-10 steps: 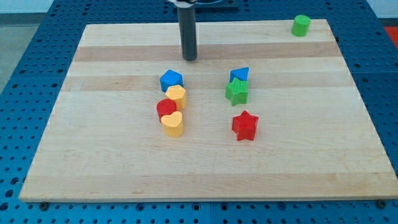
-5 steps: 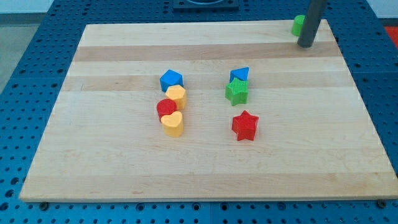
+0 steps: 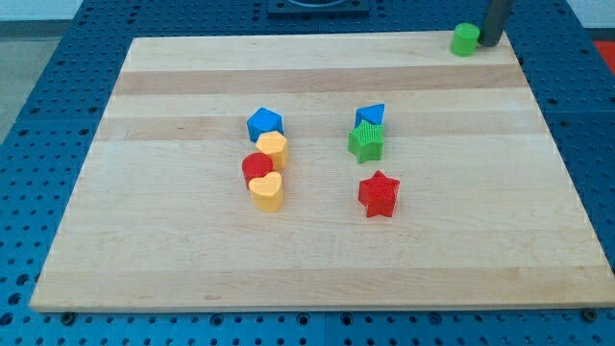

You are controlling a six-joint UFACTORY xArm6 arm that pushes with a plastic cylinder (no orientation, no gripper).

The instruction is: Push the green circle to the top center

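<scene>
The green circle (image 3: 465, 39) stands at the top right corner of the wooden board (image 3: 173, 250). My tip (image 3: 492, 43) is just to the right of it, close beside it or touching; I cannot tell which. The rod comes down from the view's top edge.
A blue pentagon (image 3: 264, 123), a yellow block (image 3: 275, 147), a red block (image 3: 257, 167) and a yellow heart (image 3: 267, 191) form a column left of centre. A blue block (image 3: 371, 114), a green star (image 3: 367, 141) and a red star (image 3: 379, 194) sit right of centre.
My tip has swept from the top centre across to the top right corner and now sits at the right side of the green circle. No block has visibly moved.
</scene>
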